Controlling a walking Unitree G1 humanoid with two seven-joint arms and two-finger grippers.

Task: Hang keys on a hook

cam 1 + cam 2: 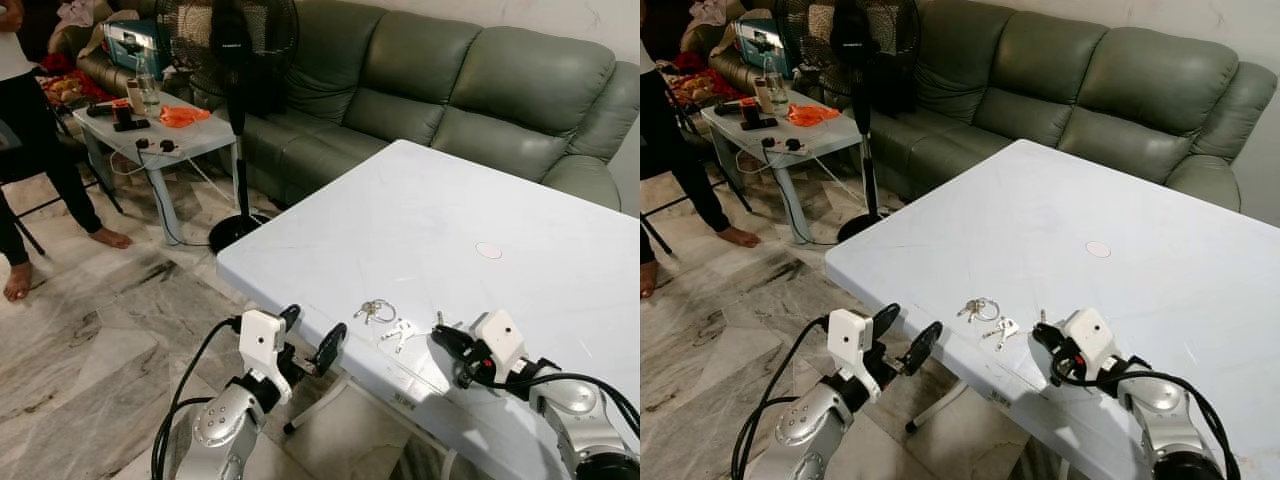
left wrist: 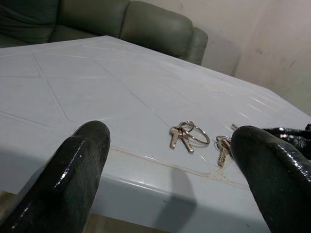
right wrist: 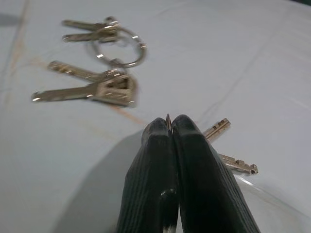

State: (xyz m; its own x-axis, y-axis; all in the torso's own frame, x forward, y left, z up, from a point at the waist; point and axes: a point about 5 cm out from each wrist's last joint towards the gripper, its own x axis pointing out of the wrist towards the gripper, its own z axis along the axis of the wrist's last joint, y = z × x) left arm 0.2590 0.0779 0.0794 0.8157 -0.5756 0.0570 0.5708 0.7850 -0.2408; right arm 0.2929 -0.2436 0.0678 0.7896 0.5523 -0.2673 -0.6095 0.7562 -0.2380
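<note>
Right pincer [image 3: 171, 127], fingers pressed together, half hides a key set [image 3: 228, 145].

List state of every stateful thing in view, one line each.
Left pincer: open, off the white table edge, holding nothing.
Right pincer: shut on a thin metal piece; third key set lies under its tips.
Ringed key set: flat on table, free.
Second key set: flat on table, free.
Standing fan: upright; running or not, cannot tell.
</note>
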